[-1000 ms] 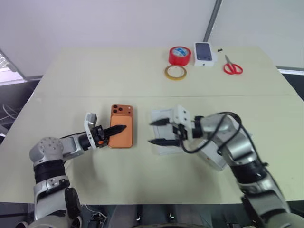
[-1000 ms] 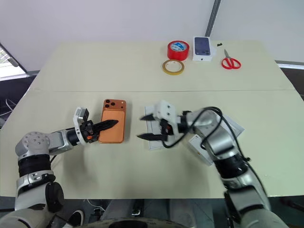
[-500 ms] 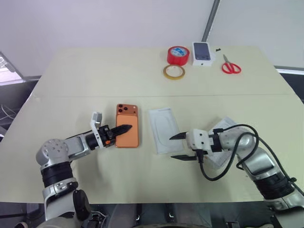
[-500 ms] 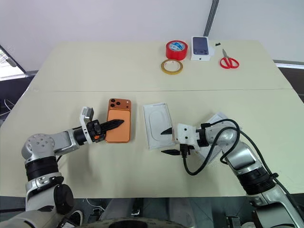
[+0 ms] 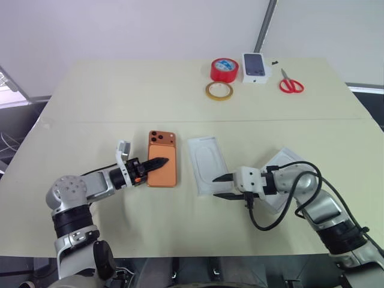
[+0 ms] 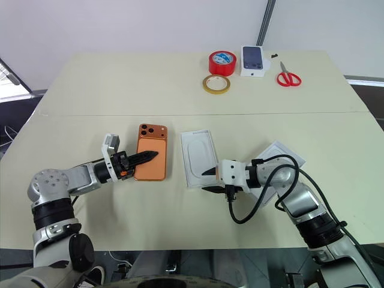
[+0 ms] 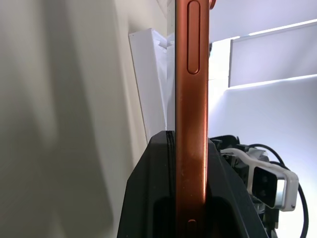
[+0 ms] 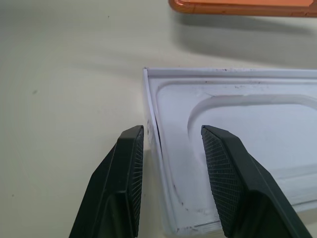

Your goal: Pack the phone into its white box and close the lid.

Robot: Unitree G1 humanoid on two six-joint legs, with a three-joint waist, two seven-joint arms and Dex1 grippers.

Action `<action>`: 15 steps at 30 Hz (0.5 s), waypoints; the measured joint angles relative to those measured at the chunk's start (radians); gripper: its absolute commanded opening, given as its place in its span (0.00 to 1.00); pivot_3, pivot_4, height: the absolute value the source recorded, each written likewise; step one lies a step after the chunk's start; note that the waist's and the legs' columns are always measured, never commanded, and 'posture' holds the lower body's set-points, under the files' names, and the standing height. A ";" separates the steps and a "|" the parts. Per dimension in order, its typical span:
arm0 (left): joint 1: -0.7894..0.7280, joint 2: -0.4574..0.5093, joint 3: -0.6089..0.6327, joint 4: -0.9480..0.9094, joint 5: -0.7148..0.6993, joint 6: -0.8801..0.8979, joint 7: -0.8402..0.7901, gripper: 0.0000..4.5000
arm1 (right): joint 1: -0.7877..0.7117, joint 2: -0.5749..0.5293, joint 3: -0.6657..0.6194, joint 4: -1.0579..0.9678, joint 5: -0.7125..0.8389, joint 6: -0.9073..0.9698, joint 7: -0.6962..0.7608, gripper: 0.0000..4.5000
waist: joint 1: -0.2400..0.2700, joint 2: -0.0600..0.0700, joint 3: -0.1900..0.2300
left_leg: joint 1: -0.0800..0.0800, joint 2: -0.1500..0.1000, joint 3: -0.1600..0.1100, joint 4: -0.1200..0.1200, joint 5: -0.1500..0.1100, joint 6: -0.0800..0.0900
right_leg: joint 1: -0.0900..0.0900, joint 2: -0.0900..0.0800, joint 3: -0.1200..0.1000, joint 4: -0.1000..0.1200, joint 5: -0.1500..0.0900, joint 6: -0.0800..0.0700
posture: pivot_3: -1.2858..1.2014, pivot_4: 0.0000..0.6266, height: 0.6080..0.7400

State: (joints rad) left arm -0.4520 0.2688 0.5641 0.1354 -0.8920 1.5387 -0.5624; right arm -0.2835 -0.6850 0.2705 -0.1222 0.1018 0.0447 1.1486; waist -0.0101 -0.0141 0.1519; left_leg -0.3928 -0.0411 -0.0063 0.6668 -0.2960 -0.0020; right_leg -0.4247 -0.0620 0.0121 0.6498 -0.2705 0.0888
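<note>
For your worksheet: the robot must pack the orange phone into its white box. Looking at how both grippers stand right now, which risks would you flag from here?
1. The left gripper pinches the phone by one long edge only; lifted like this, it could pivot or slip out.

2. The right gripper straddles the thin edge of the white card with the oval relief. Closing there could skid or flip the light card towards the phone.

3. The white box lies partly under the right arm, so the arm may nudge it.

Phone (image 5: 162, 167) left of tray (image 5: 207, 164); tape (image 5: 225, 70) behind.
</note>
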 measured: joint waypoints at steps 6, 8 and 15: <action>0.000 -0.013 0.001 -0.002 -0.029 0.010 0.024 0.00 | 0.002 -0.002 0.019 0.000 -0.034 -0.019 -0.007 0.03 | 0.000 0.000 0.000 | 0.000 0.000 0.000 0.000 0.000 0.000 | 0.000 0.000 0.000 0.000 0.000 0.000 | 0.52 0.24 1.00; -0.001 -0.012 0.003 -0.002 -0.036 0.014 0.029 0.00 | 0.002 -0.003 0.022 0.000 -0.052 -0.033 -0.008 0.03 | 0.000 0.000 0.000 | 0.000 0.000 0.000 0.000 0.000 0.000 | 0.000 0.000 0.000 0.000 0.000 0.000 | 0.52 0.24 1.00; -0.013 -0.022 0.029 -0.002 -0.056 0.028 0.069 0.00 | -0.013 0.050 0.031 -0.008 -0.040 0.046 -0.019 0.01 | -0.004 0.000 0.000 | 0.000 0.000 0.000 0.000 0.001 -0.001 | 0.000 0.000 0.000 0.001 0.000 0.000 | 0.52 0.24 1.00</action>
State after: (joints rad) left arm -0.4652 0.2466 0.5930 0.1331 -0.9480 1.5666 -0.4930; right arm -0.2965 -0.6347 0.3019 -0.1304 0.0618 0.0906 1.1295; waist -0.0141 -0.0142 0.1518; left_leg -0.3923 -0.0410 -0.0063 0.6669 -0.2955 -0.0029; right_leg -0.4248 -0.0618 0.0121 0.6503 -0.2705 0.0888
